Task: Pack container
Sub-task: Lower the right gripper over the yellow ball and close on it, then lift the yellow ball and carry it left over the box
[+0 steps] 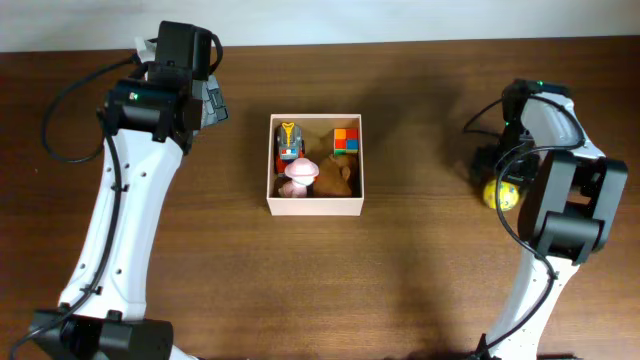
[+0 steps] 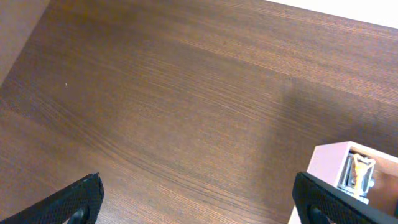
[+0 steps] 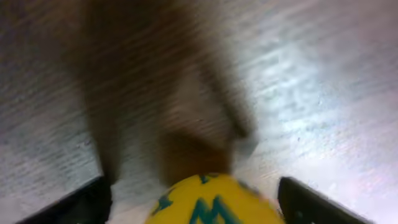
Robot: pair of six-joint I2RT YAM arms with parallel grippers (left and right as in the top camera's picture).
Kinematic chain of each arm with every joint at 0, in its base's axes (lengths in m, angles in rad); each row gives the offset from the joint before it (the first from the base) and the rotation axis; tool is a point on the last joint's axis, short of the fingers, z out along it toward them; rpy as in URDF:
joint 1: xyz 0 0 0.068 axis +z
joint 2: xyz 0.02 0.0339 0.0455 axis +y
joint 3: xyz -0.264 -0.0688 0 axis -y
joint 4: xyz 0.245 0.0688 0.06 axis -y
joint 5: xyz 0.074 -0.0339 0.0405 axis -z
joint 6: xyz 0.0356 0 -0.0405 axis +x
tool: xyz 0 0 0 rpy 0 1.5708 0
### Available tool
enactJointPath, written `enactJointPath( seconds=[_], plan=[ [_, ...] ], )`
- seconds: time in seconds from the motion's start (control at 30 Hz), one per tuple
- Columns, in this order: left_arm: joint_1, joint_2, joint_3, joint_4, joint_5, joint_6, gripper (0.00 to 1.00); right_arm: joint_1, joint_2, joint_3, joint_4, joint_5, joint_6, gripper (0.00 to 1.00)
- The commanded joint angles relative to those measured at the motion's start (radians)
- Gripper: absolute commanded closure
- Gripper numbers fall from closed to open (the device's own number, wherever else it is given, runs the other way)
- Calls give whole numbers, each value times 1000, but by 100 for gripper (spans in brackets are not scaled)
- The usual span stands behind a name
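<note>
1. The container (image 1: pixel 315 207) sits upright near the middle of the bench, somewhat closer to the far edge than to the near edge.
2. 4 toys lie in it: a grey and yellow car (image 1: pixel 289 140) in its far-left corner, a multicoloured cube (image 1: pixel 346 140) in its far-right corner, a pink toy (image 1: pixel 298 176) at the near left and a brown toy (image 1: pixel 339 178) beside that.
3. The left gripper (image 2: pixel 196 190) hangs over bare wood toward the far-left corner, jaws wide apart with nothing between them. 1 corner of the container shows at the lower right of its wrist view.
4. A yellow ball (image 3: pixel 211 202) with teal markings rests on the bench near the right edge, well apart from the container.
5. The right gripper (image 3: pixel 196 183) is over the ball, its jaws spread, 1 finger either side. The view is blurred, and a gap shows at the left finger.
</note>
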Motion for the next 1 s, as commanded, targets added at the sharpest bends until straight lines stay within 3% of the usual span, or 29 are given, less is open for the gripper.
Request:
enactJointPath(
  seconds=[0.0, 0.1, 0.5, 0.97],
  plan=[
    [2, 5, 2, -2, 1, -13, 1, 0, -6, -23, 5, 2, 5, 36],
    [2, 5, 2, -2, 0, -13, 1, 0, -6, -23, 2, 2, 5, 47],
    [2, 5, 2, -2, 0, -13, 1, 1, -6, 37, -18, 1, 5, 52],
    [2, 5, 2, -2, 1, -13, 1, 69, -6, 397, -150, -28, -27, 55]
  ],
)
